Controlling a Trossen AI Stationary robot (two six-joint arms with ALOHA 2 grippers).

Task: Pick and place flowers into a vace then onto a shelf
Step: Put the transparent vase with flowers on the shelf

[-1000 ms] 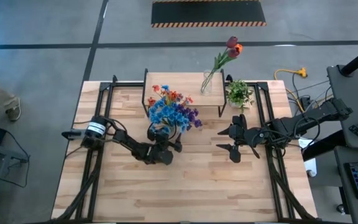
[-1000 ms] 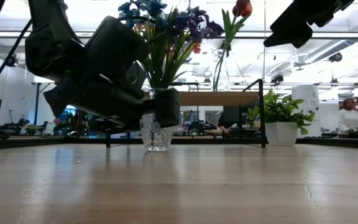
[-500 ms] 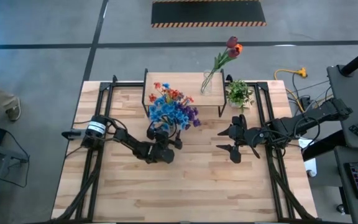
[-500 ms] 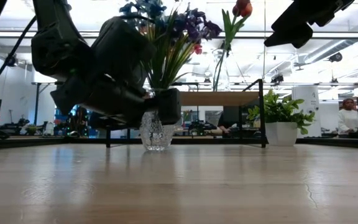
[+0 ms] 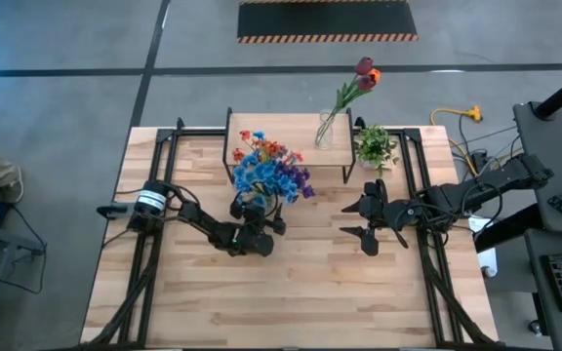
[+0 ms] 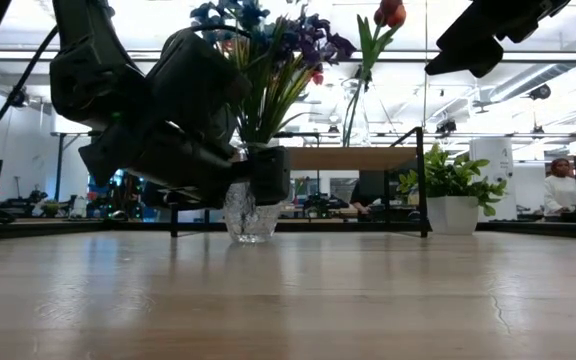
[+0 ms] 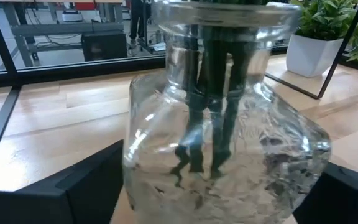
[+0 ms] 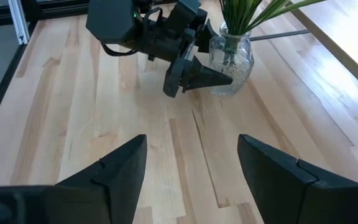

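Note:
A clear glass vase (image 7: 229, 155) holds flowers (image 5: 271, 171) with blue, purple and orange-red heads on green stems (image 7: 210, 112). It stands on the table in front of the shelf (image 5: 286, 125), near the table's middle (image 6: 251, 215). My left gripper (image 5: 249, 226) is starting to close around this vase. My right gripper (image 5: 354, 220) hovers open to the vase's right, above the table (image 8: 191, 180). On the shelf stands a second, slender glass vase (image 5: 325, 132). It holds a dark red tulip and an orange-red flower (image 5: 364, 73). My left gripper has the vase's wide lower body (image 7: 135, 168) between its two fingers (image 7: 79, 186), one on each side. The fingers come in level from the table's near-left side. The vase stands upright, and in the right wrist view its base (image 8: 229, 90) seems to rest on the tabletop.
A small potted green plant (image 5: 374, 146) in a white pot (image 6: 451, 215) stands right of the shelf. The shelf's thin black legs (image 6: 425, 180) rise just behind the vase on the table. Bare tabletop (image 5: 310, 292) spreads toward the near edge. A person (image 6: 565, 185) sits far off in the room.
My left gripper has started to close around the vase, hardly moving from its place.

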